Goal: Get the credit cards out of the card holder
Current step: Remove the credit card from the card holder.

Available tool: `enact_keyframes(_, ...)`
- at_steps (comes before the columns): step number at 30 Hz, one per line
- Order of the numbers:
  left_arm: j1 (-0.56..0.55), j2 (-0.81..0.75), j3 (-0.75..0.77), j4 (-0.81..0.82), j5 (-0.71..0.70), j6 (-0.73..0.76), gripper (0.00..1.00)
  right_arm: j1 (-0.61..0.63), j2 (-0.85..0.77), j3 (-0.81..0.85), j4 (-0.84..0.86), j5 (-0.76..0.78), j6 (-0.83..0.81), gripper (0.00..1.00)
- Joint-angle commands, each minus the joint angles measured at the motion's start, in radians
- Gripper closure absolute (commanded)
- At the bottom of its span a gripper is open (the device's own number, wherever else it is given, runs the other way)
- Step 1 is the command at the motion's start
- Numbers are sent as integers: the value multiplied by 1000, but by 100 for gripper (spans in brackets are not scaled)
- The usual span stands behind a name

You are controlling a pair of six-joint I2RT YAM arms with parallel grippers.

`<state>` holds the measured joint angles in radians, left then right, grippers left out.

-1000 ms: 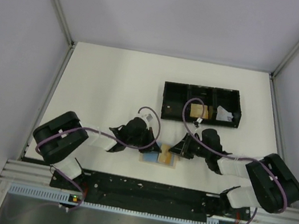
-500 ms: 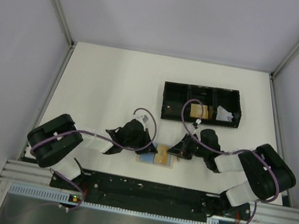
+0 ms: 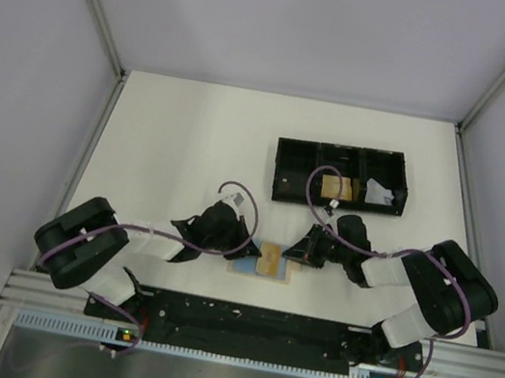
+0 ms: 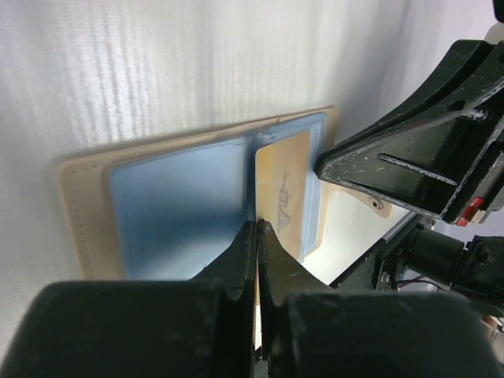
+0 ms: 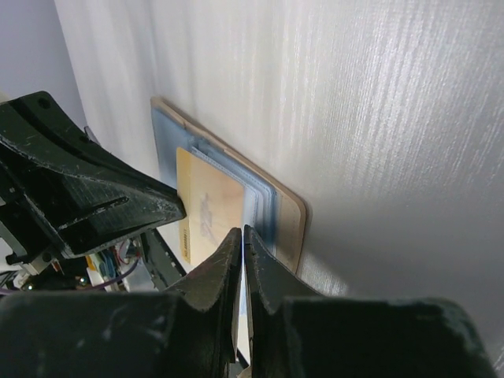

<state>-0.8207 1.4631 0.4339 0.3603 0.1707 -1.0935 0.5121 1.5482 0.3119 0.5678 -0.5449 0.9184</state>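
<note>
**Pin the holder, draw the card out flat**

The card holder (image 4: 173, 197) lies open and flat on the white tabletop (image 3: 183, 138). The black three-compartment tray (image 3: 280, 170) stands beyond it to the right. The left gripper (image 4: 256, 228) comes in from its left, fingers pressed together, tips down at the inner edge of a tan credit card. The right gripper (image 5: 240, 234) reaches in from its right, fingers drawn almost together at the outer edge of the right panel. Whether they pinch it I cannot tell. The step probably goes best with the right panel pinned, only the card's edge gripped, and a low, straight pull left across the fold, so the holder neither lifts nor slides.
</note>
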Motion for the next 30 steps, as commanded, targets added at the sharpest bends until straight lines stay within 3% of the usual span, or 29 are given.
enact_keyframes(1, 18, -47, -30, -61, -56, 37, 100, -9, 50, -13, -177, 145, -72, 95)
enact_keyframes(10, 48, -49, -44, -84, -39, 72, 100, -11, 50, -16, -167, 140, -73, 96)
enact_keyframes(20, 126, -182, -136, -27, 12, 152, 100, -9, 27, -20, -131, 105, -87, 95)
enact_keyframes(26, 152, -245, -179, 26, 58, 187, 100, -11, -31, -8, -123, 66, -111, 91)
enact_keyframes(30, 172, -276, -219, 94, 107, 198, 100, -11, -134, 24, -158, 24, -176, 81)
